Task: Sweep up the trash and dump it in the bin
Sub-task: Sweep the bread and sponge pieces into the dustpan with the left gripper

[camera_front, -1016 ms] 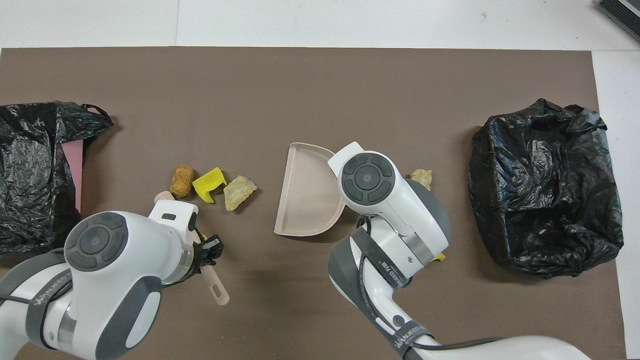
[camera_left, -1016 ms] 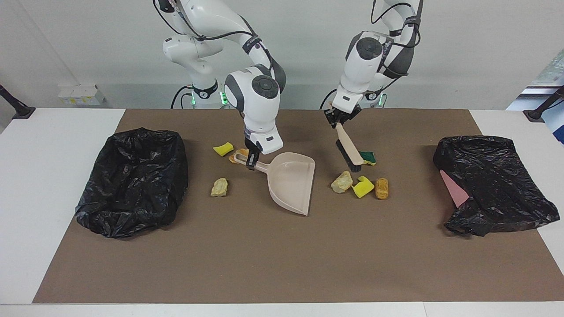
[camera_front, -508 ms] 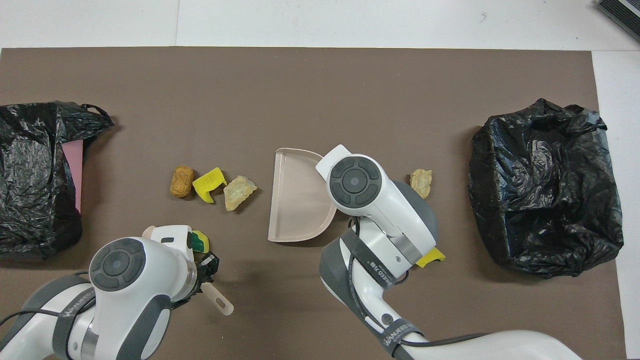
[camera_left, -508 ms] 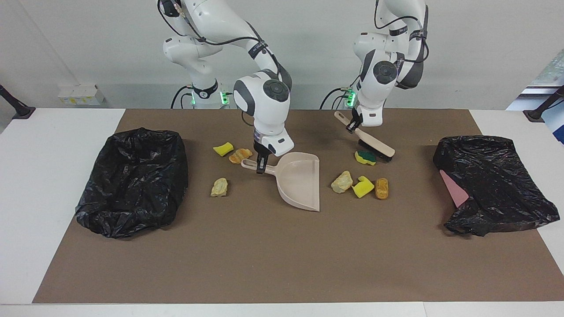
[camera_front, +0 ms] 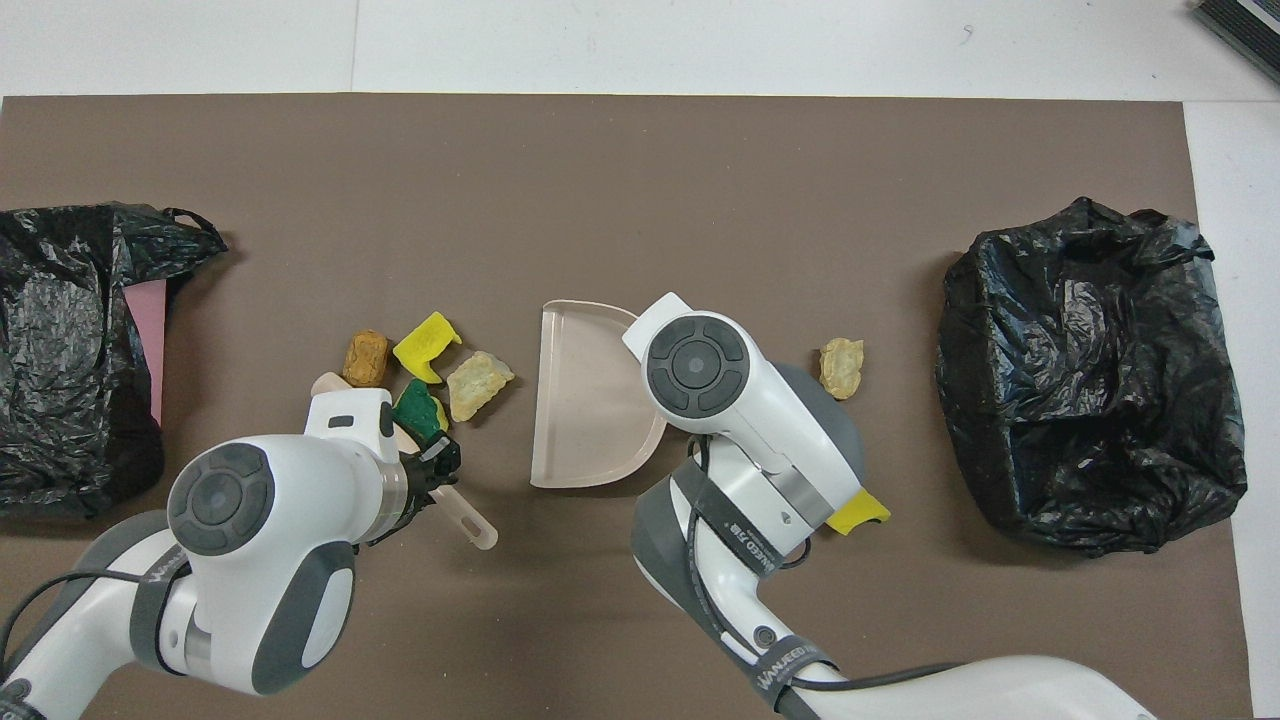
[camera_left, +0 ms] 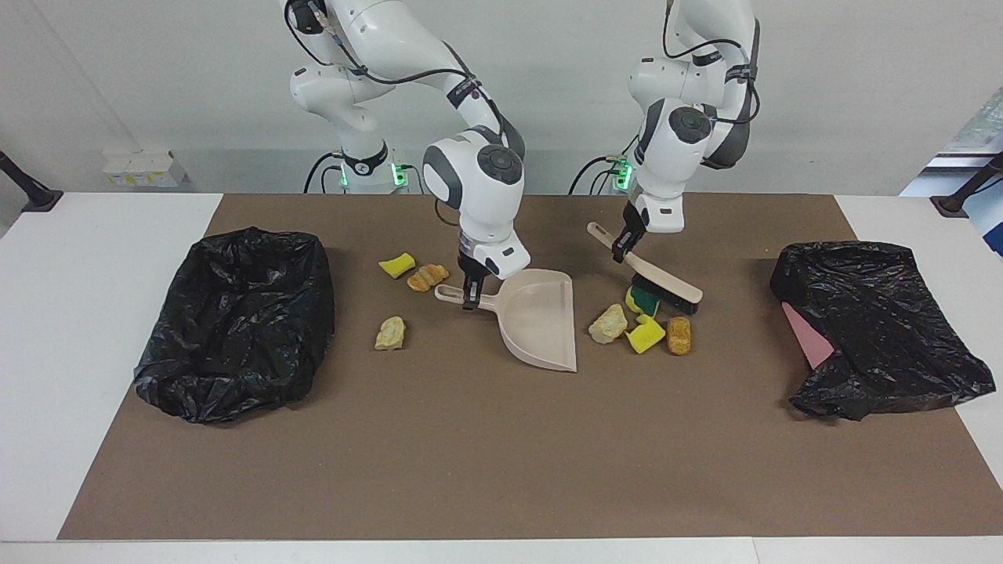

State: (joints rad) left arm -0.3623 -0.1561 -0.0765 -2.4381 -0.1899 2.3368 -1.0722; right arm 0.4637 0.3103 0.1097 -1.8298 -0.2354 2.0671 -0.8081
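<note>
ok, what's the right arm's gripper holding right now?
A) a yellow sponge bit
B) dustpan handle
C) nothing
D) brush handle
B: the right gripper is clamped on the handle of the dustpan, whose open edge faces the cluster of scraps; the brush is in the left gripper, its bristles against the green-backed sponge bit.

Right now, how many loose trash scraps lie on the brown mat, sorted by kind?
yellow sponge bits (the last one green-backed): 3
orange-brown bread-like pieces: 2
pale beige lumps: 2
Total: 7
</note>
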